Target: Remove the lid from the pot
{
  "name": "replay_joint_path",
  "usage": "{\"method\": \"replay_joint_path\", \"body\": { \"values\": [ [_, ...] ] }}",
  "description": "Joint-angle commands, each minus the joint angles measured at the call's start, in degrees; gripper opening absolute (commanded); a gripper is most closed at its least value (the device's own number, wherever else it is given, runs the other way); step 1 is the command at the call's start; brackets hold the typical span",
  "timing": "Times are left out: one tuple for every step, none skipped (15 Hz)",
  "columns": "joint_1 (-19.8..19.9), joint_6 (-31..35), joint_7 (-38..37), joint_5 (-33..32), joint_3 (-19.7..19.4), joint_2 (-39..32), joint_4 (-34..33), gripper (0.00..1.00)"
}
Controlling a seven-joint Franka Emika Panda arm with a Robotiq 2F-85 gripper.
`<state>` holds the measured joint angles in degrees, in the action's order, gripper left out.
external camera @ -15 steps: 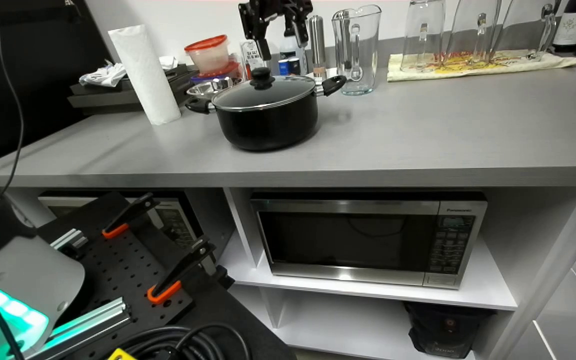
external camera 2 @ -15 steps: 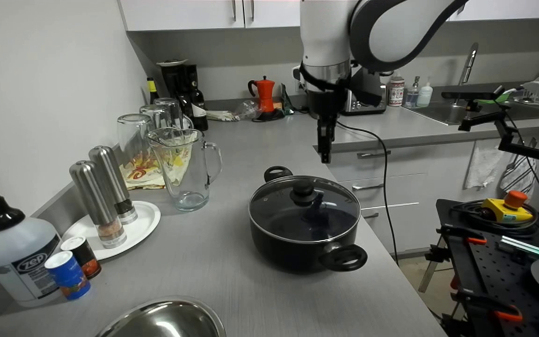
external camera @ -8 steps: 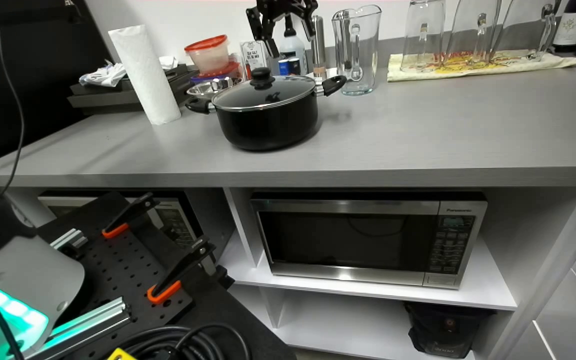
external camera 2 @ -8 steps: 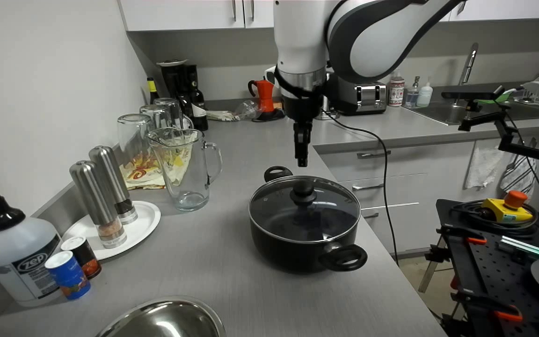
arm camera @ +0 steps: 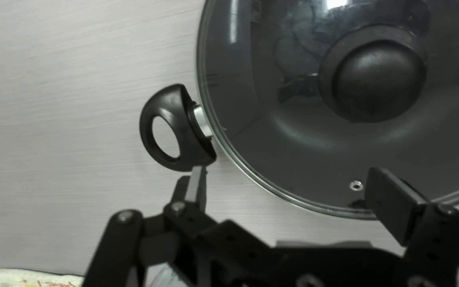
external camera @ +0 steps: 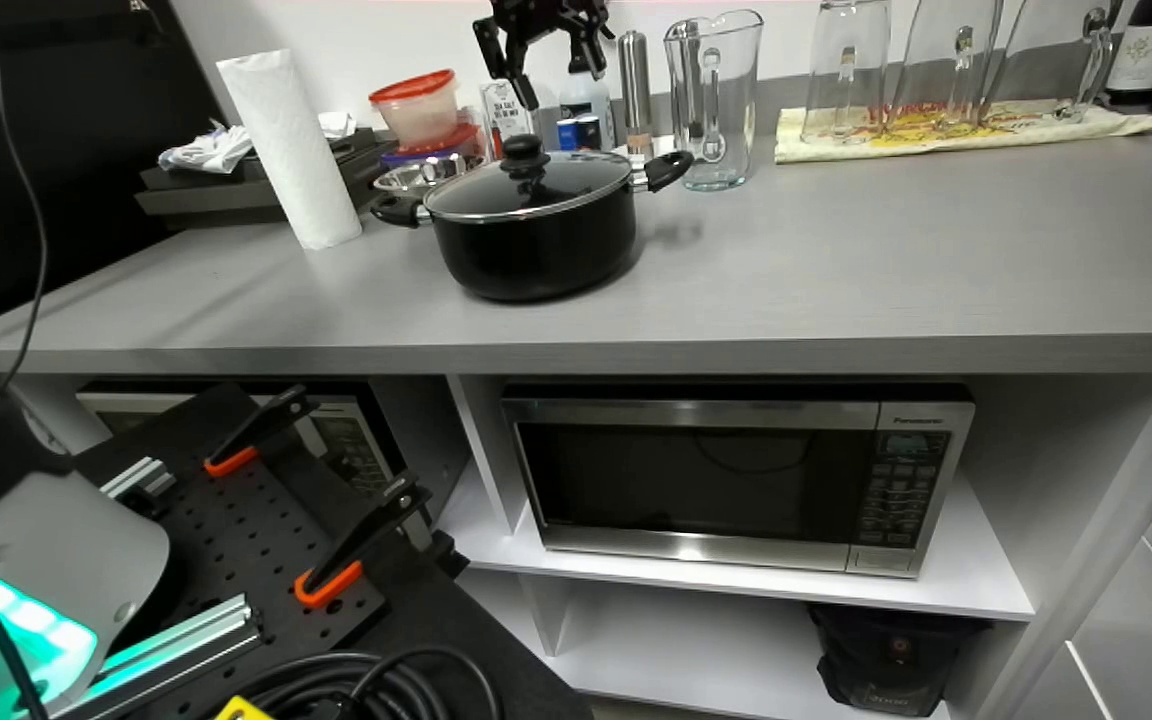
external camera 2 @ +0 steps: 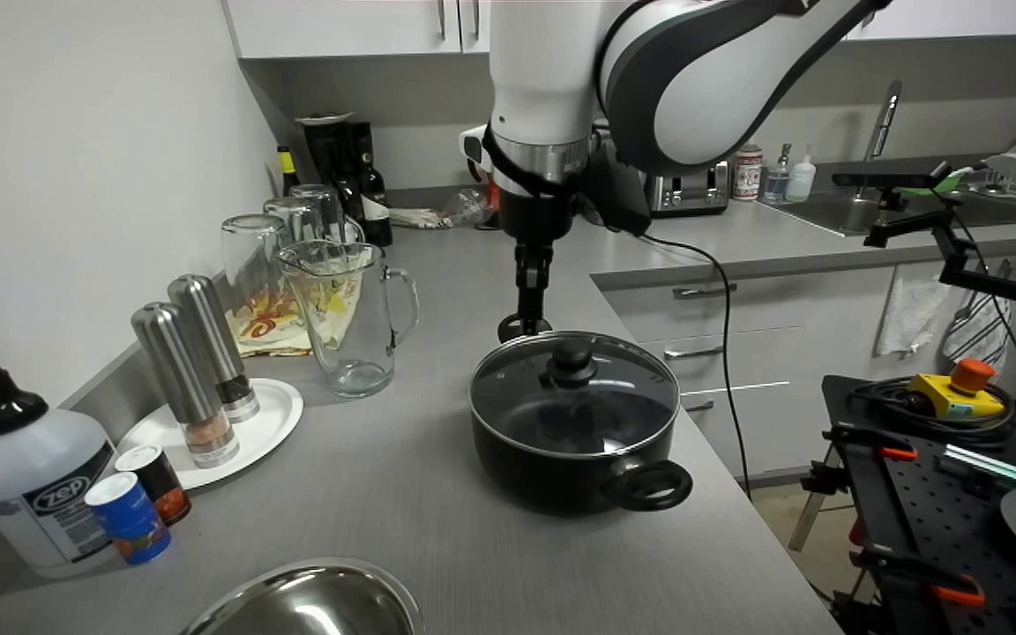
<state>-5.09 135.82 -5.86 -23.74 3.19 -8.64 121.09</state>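
Note:
The glass lid (external camera: 476, 192) sits on the black pot (external camera: 536, 255) on the counter. The lid also shows in an exterior view (external camera 2: 561, 419) and in the wrist view (arm camera: 253, 139). Its black knob (external camera 2: 571, 362) stands upright at the centre; in the wrist view the knob (arm camera: 379, 79) is ahead of and to the right of the fingertips. My gripper (arm camera: 286, 170) is open with nothing between its fingers. It hangs above the counter by the lid's edge. In an exterior view the gripper (external camera 2: 530, 328) points down, overlapping a side handle (external camera 2: 511, 328). I see no contact.
A glass pitcher (external camera 2: 336, 344) stands near the pot. Two metal mills (external camera 2: 186, 379) stand on a white plate (external camera 2: 277, 414). A steel bowl (external camera 2: 314, 608) and a paper towel roll (external camera: 291, 160) are also on the counter. The counter's front edge (external camera: 736, 352) runs near the pot.
In an exterior view my gripper has moved left and slightly down; in another it is slightly higher and smaller. It stays open. The lid and pot have not moved.

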Motion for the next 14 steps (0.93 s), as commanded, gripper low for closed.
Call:
{"method": "replay_joint_path", "body": {
  "values": [
    [-0.21,3.63,5.01,4.67,1.2,-1.07,0.76,1.0],
    [-0.13,4.3,6.55,6.38,1.59,-1.24,1.26,1.0],
    [-0.12,4.76,7.8,7.66,1.89,-1.22,1.84,1.0],
    [-0.12,5.01,8.99,9.0,2.18,-0.83,2.7,1.0],
    [-0.06,5.48,10.06,10.07,2.36,-0.56,3.54,1.0],
    [-0.04,5.88,10.63,10.75,2.4,-0.23,4.51,1.0],
    [-0.06,6.09,11.11,11.35,2.46,0.07,5.2,1.0],
    [-0.06,6.42,11.16,11.7,2.42,0.58,6.22,1.0],
    [-0.03,6.41,11.45,12.19,2.42,0.84,6.89,1.0],
    [-0.08,6.64,11.21,12.15,2.31,1.35,7.75,1.0],
    [-0.16,6.37,10.58,12.11,2.2,1.66,8.27,1.0],
    [-0.08,6.35,10.77,12.3,2.18,1.95,8.74,1.0],
    [-0.05,5.95,10.71,12.46,2.15,2.18,9.06,1.0],
    [-0.07,5.82,10.36,12.49,2.11,2.48,9.5,1.0]
  ]
}}
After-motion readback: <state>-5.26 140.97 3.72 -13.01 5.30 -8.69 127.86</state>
